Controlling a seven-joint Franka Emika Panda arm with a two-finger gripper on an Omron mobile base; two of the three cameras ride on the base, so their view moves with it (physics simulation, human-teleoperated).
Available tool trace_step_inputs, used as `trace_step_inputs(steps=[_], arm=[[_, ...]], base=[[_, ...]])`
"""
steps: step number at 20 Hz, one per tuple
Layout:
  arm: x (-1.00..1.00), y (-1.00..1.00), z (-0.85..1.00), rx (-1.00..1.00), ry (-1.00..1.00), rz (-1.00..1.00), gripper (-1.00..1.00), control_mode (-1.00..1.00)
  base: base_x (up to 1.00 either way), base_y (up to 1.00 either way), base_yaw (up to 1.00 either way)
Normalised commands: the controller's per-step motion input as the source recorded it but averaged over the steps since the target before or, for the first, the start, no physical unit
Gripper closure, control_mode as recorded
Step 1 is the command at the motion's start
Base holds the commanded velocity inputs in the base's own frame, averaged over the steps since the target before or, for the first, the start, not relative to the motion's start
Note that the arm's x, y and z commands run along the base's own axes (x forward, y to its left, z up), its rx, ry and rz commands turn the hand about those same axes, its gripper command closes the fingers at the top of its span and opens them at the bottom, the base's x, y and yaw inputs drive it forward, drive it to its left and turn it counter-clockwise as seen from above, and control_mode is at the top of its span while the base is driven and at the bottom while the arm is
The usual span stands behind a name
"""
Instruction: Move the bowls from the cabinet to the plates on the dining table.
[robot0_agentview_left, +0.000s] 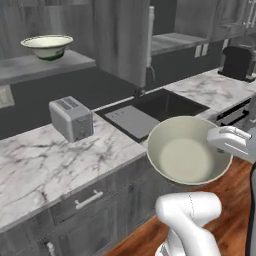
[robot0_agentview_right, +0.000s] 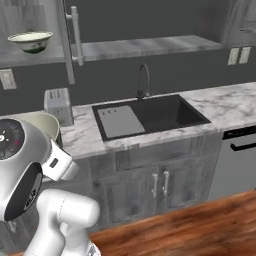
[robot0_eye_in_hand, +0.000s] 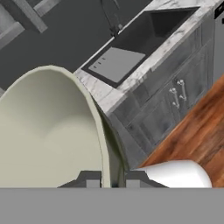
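Observation:
My gripper (robot0_eye_in_hand: 109, 179) is shut on the rim of a pale cream-green bowl (robot0_eye_in_hand: 48, 131). I hold the bowl tilted in the air in front of the counter edge, right of the toaster; it also shows as the bowl (robot0_agentview_left: 187, 150) and the bowl (robot0_agentview_right: 42, 125), with the gripper (robot0_agentview_left: 220, 141) at its right rim. A second bowl (robot0_agentview_left: 47, 46) (robot0_agentview_right: 30, 41) stands upright on the shelf of the open dark grey cabinet (robot0_agentview_left: 120, 40), whose door has a long silver handle (robot0_agentview_left: 150, 40) (robot0_agentview_right: 75, 35). The plates and the dining table are out of view.
A grey toaster (robot0_agentview_left: 71, 118) (robot0_agentview_right: 58, 105) stands on the marble counter (robot0_agentview_left: 40, 160). A dark sink (robot0_agentview_left: 160, 107) (robot0_agentview_right: 150, 115) with a faucet (robot0_agentview_right: 142, 80) lies to the right. A black appliance (robot0_agentview_left: 237, 62) is at the far right. Wooden floor (robot0_agentview_right: 190, 230) lies below.

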Motion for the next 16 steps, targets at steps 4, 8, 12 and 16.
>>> trace_step_inputs(steps=[4,8,12,16], arm=[[0.00,0.00,0.00,0.00,0.00,0.00,1.00,1.00],[0.00,0.00,0.00,0.00,0.00,0.00,1.00,1.00],[0.00,0.00,0.00,0.00,0.00,0.00,1.00,1.00],[0.00,0.00,0.00,0.00,0.00,0.00,1.00,1.00]], base=[[-0.02,-0.10,-0.43],[-0.02,-0.09,-0.44],[-0.02,-0.08,-0.44],[0.00,-0.06,-0.46]])
